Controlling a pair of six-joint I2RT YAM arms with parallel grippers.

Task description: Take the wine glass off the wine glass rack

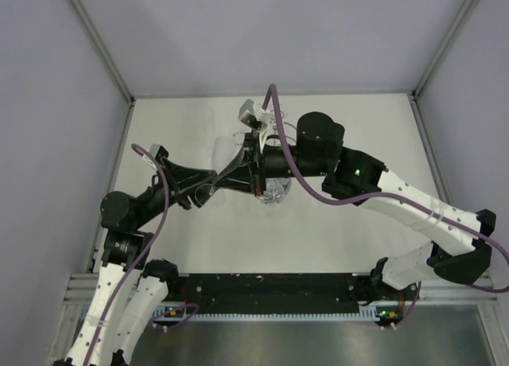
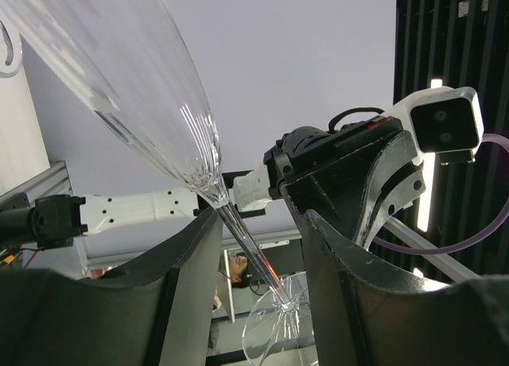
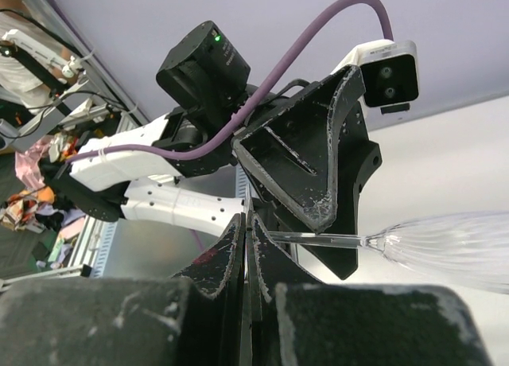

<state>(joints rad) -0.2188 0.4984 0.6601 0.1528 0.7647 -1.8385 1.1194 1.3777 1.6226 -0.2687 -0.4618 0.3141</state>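
The clear wine glass (image 1: 229,154) hangs in the air over the middle of the table, tilted almost flat. Its ribbed bowl (image 2: 119,79) points away and its round foot (image 2: 278,322) is nearer the right arm. My left gripper (image 2: 258,216) is open, its jaws well apart on either side of the thin stem (image 2: 238,231). My right gripper (image 3: 250,220) is shut on the edge of the glass's foot, with the stem (image 3: 318,239) running sideways from it to the bowl (image 3: 453,247). A shiny chrome part of the wine glass rack (image 1: 249,111) shows behind the grippers, mostly hidden.
Both arms meet over the middle of the white table (image 1: 382,119). Grey walls close in the left, back and right sides. A black rail (image 1: 270,290) runs along the near edge between the arm bases.
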